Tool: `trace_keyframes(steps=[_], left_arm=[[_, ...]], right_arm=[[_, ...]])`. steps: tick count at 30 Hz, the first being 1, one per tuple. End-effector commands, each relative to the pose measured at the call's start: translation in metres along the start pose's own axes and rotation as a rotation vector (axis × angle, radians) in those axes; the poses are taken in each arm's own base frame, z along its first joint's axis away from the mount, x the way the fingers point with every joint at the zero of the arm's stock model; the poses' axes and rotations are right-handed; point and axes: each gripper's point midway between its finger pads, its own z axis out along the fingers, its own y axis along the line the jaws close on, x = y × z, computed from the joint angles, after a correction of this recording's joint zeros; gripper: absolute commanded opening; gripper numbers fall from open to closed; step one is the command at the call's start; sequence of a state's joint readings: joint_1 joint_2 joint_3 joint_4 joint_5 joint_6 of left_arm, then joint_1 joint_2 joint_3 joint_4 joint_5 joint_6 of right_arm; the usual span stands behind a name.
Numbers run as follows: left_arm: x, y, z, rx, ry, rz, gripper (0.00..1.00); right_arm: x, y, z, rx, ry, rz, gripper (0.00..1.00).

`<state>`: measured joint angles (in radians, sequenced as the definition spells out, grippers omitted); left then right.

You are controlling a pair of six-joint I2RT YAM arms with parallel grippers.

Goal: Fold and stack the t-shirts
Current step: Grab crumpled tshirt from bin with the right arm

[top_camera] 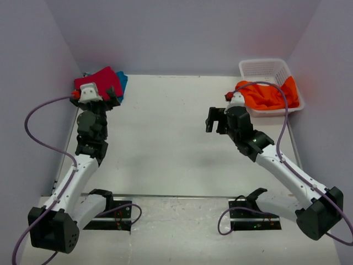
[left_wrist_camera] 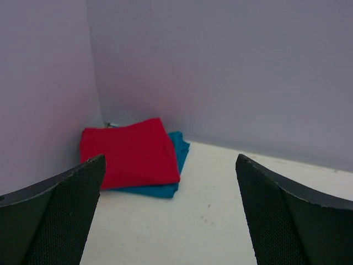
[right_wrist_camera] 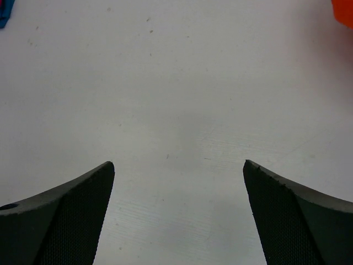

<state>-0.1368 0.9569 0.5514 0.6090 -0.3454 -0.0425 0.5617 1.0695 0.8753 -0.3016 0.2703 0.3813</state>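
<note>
Orange shirt [top_camera: 266, 97] heaped in basket [top_camera: 263, 62], far right corner; red [left_wrist_camera: 129, 152] on teal [left_wrist_camera: 179, 149], far left. Left fingers [left_wrist_camera: 55, 221], right fingers [right_wrist_camera: 66, 221] wide, empty. Lift clear of rim, spread flat.

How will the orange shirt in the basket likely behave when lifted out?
The orange t-shirt lies crumpled, spilling over the white basket rim, so it is probably floppy and will sag when lifted. The lattice basket looks light; a dragging fold might shift it.

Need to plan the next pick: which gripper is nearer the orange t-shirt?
Right. The right gripper hangs beside the orange t-shirt in the basket; the left gripper is across the table, by the red t-shirt.
</note>
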Motion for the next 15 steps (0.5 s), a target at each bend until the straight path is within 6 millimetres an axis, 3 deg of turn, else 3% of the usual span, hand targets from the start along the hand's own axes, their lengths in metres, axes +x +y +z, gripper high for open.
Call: trace_keyframes(steps=[1,2,4,5,6,7,8,9,10,11,12,13,14,15], left_arm=[[-0.010,-0.024,-0.005,0.036,0.202,-0.071,1.00],[-0.023,-0.028,-0.007,0.027,0.236,-0.109,1.00],[-0.034,-0.048,-0.011,0.094,0.282,-0.181,1.00],[-0.027,-0.067,-0.019,0.202,0.337,-0.188,1.00],[-0.019,-0.080,-0.022,0.268,0.371,-0.208,1.00],[-0.017,-0.099,-0.028,0.367,0.388,-0.239,1.00],[-0.011,-0.107,-0.032,0.409,0.416,-0.276,1.00],[-0.006,-0.114,-0.037,0.445,0.433,-0.310,1.00],[0.014,-0.121,-0.047,0.460,0.501,-0.396,1.00],[0.032,-0.121,-0.052,0.459,0.567,-0.481,1.00],[0.038,-0.114,-0.047,0.431,0.576,-0.481,1.00],[0.039,-0.124,-0.051,0.508,0.598,-0.534,1.00],[0.054,-0.126,-0.049,0.528,0.644,-0.539,1.00],[0.063,-0.126,-0.049,0.530,0.677,-0.536,1.00]], right_arm=[[-0.055,-0.003,-0.003,0.061,-0.126,-0.013,0.99],[-0.074,-0.006,-0.004,0.089,-0.165,-0.017,0.99],[-0.083,-0.030,0.013,0.226,-0.136,-0.041,0.99],[-0.091,-0.055,0.020,0.302,-0.123,-0.017,0.99],[-0.101,-0.059,0.035,0.315,-0.085,-0.010,0.99],[-0.109,-0.084,0.042,0.369,-0.075,0.020,0.98],[-0.131,-0.091,0.046,0.387,-0.100,0.041,0.98],[-0.120,-0.099,0.066,0.394,-0.037,0.026,0.97],[-0.125,-0.106,0.074,0.400,-0.032,0.033,0.96],[-0.129,-0.129,0.089,0.428,-0.008,0.048,0.94],[-0.127,-0.130,0.098,0.434,0.017,0.042,0.92],[-0.130,-0.143,0.104,0.452,0.031,0.056,0.91],[-0.143,-0.148,0.108,0.461,0.017,0.059,0.91],[-0.138,-0.154,0.114,0.473,0.050,0.044,0.91]])
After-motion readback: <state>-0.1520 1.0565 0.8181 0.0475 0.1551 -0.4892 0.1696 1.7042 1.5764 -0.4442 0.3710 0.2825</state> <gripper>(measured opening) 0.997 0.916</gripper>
